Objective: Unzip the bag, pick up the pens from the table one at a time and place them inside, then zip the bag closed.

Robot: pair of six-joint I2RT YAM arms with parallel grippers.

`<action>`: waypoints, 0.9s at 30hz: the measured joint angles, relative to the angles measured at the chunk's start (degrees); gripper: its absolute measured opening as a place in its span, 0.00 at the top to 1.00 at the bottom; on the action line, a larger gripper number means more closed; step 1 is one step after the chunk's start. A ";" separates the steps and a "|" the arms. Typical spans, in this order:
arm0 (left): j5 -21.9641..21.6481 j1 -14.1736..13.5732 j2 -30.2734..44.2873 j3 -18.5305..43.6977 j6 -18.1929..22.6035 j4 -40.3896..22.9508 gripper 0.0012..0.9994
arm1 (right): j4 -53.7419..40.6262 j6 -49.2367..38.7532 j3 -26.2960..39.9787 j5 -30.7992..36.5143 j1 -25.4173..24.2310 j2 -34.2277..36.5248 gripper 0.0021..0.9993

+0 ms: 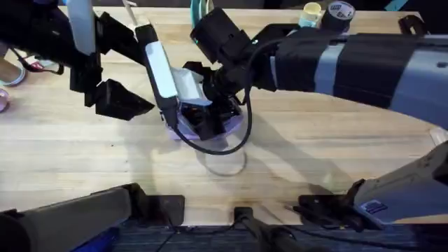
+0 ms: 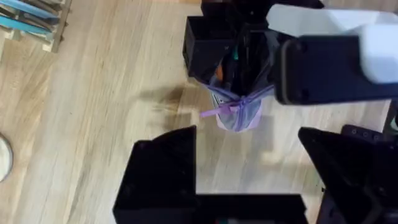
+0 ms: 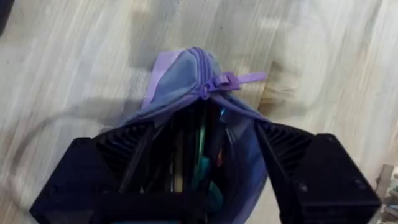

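The lavender bag (image 1: 203, 131) lies mid-table with its mouth unzipped. Its zipper pull (image 3: 230, 79) sits at the closed end, pointing away from my right gripper. The right gripper (image 3: 208, 165) is open and straddles the bag's open mouth, one finger on each side. Dark pens (image 3: 200, 152) and something teal show inside the bag (image 3: 180, 74). My left gripper (image 1: 112, 94) hangs open to the left of the bag, a short gap away and holding nothing. In its wrist view the bag (image 2: 239, 112) lies ahead of the spread fingers (image 2: 161, 168).
A tape roll (image 1: 339, 12) and a yellow cup (image 1: 311, 12) stand at the back edge of the table (image 1: 336, 147). A wooden rack with blue items (image 2: 31, 18) is off to one side. Bare wood lies right of the bag and in front of it.
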 joint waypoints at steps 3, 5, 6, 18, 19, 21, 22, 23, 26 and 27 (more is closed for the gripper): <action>-0.07 0.00 0.02 0.00 0.00 0.02 0.01 | 0.09 3.16 0.00 0.15 -0.02 0.00 0.00; -0.46 0.00 0.00 0.00 0.00 0.44 0.01 | 0.23 5.45 0.00 0.15 -0.07 0.00 0.00; -0.79 0.02 0.00 0.00 0.00 0.71 0.01 | 0.33 6.73 0.00 0.13 -0.11 0.00 0.00; -0.76 8.58 0.00 0.00 3.11 2.80 0.01 | -1.78 22.18 0.00 0.13 -0.44 -4.63 0.00; -0.29 9.76 0.00 0.00 3.99 2.78 0.01 | -1.81 23.49 0.00 0.17 -0.44 -5.81 0.00; 0.81 12.09 0.01 0.00 5.82 2.79 0.01 | -1.88 25.87 0.00 0.74 -0.44 -7.84 0.00; 1.55 13.26 0.11 0.00 6.70 2.78 0.01 | -1.88 27.16 0.00 1.32 -0.44 -8.77 0.00; 2.18 14.20 0.38 0.00 7.52 2.75 0.01 | -1.92 28.59 0.00 2.07 -0.44 -9.72 0.00; 4.48 16.87 2.85 0.00 10.45 2.25 0.01 | -1.97 31.73 0.00 4.34 -0.44 -11.92 0.00; 5.14 17.41 3.96 0.00 11.41 2.01 0.01 | -2.01 32.55 0.00 5.06 -0.44 -12.65 0.00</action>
